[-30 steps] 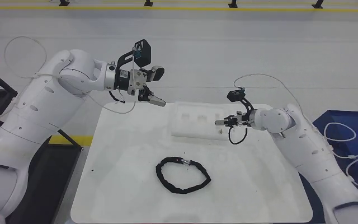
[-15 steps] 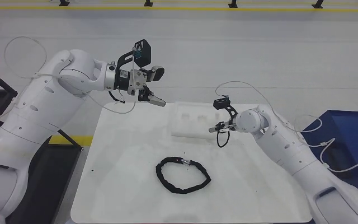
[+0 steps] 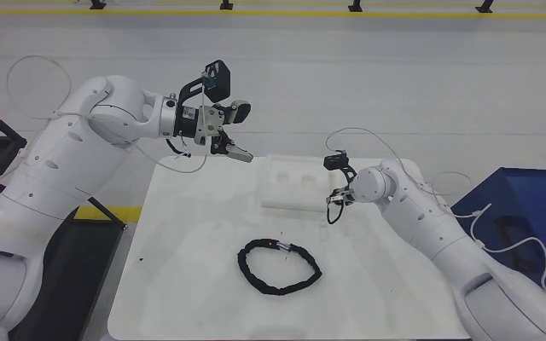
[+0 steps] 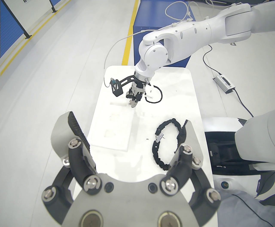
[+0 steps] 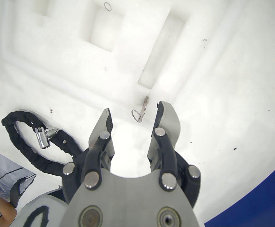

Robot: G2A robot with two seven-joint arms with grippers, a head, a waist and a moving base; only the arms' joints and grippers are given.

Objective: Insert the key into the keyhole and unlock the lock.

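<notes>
A black fabric-covered chain lock (image 3: 279, 266) with a silver cylinder (image 5: 42, 139) lies looped at the middle of the white table (image 3: 188, 256). A small silver key (image 5: 140, 111) with a ring stands against the edge of a white foam tray (image 3: 294, 189). My right gripper (image 5: 134, 108) is open and points down at the key, which sits just beyond and between its fingertips, untouched. In the top view the right gripper (image 3: 333, 199) is at the tray's right end. My left gripper (image 4: 131, 129) is open and empty, held above the table's far left corner (image 3: 241, 153).
The foam tray has several rectangular recesses; a small metal ring (image 5: 107, 6) lies in one. A blue bin (image 3: 503, 213) stands off the table's right side. A black cable loop (image 4: 153, 96) hangs beside the right wrist.
The right arm has come down at the tray's right end, and its gripper has turned to point downward. The left arm and the chain lock have not moved.
</notes>
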